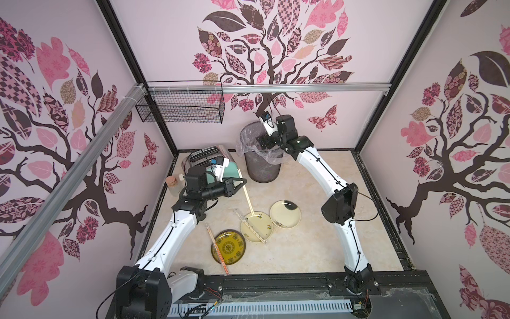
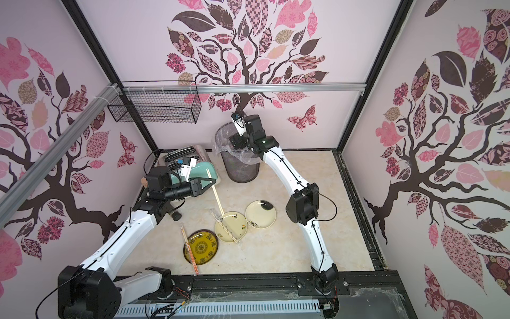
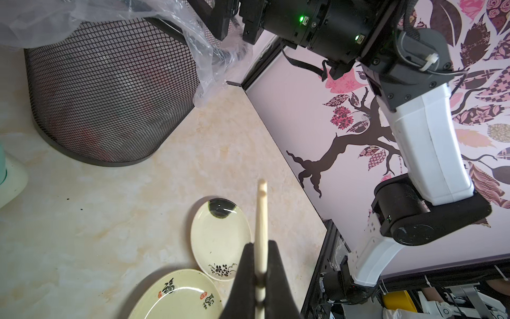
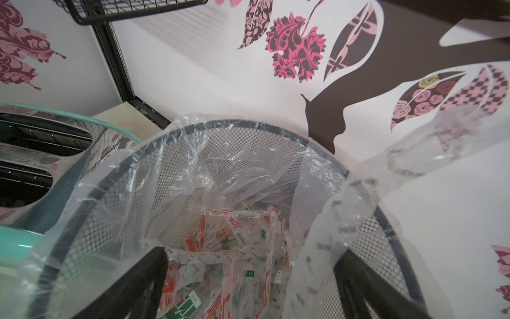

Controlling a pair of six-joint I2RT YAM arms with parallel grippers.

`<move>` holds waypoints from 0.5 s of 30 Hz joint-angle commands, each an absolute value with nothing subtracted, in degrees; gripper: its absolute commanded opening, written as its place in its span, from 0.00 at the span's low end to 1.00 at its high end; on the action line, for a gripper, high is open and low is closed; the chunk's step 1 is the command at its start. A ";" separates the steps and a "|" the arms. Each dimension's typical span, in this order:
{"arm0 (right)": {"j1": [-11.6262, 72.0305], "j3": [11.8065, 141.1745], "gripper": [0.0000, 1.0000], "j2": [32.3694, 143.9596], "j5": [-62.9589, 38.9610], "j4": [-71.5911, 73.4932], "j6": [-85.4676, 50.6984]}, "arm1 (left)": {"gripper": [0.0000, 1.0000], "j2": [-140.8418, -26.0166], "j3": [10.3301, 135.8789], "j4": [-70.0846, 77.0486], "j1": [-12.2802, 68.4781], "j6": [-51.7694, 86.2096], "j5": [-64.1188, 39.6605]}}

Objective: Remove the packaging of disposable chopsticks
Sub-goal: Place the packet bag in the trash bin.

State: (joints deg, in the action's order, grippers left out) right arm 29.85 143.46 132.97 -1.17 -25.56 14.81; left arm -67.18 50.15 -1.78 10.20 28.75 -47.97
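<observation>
My left gripper (image 1: 243,183) (image 3: 260,265) is shut on a bare pair of disposable chopsticks (image 1: 249,201) (image 3: 261,218), held slanted above the table left of the bin. My right gripper (image 1: 262,143) (image 4: 256,290) hangs open over the mesh bin (image 1: 262,168). A clear-whitish sleeve of packaging (image 4: 328,237) drapes blurred past one finger (image 4: 369,287), pinched by neither. Several discarded sleeves (image 4: 231,248) lie in the bin's bottom. A pair in a clear sleeve (image 1: 249,226) lies across a cream plate (image 1: 263,222). Another in an orange-red sleeve (image 1: 218,248) crosses a dark yellow plate (image 1: 234,247).
A second cream plate (image 1: 285,214) sits right of the first. A toaster (image 1: 207,157) and a mint-green object stand at the back left, with a jar (image 1: 172,185) by the left wall. A wire basket (image 1: 182,107) hangs on the back rail. The bin's liner (image 4: 116,176) overhangs its rim.
</observation>
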 commanded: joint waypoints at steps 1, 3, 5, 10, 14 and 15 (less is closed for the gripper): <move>29.94 145.86 0.94 130.39 -2.53 -26.08 11.18 | 0.00 -67.55 51.34 -0.53 9.95 28.78 -48.59; 29.89 144.93 0.84 130.01 -4.67 -26.31 8.12 | 0.00 -67.53 51.37 -0.53 9.93 28.84 -48.67; 29.91 143.38 0.72 129.64 -7.67 -26.71 5.25 | 0.00 -67.59 51.44 -0.55 10.00 28.87 -48.76; 29.94 140.41 0.48 130.14 -9.95 -27.24 0.18 | 0.00 -67.57 51.40 -0.53 9.96 29.00 -48.78; 29.82 140.82 0.24 131.58 -9.61 -28.34 -1.70 | 0.00 -67.70 51.43 -0.59 9.93 28.99 -48.91; 29.75 141.13 0.20 132.01 -9.58 -28.76 -1.89 | 0.00 -67.68 51.50 -0.61 9.99 28.98 -48.89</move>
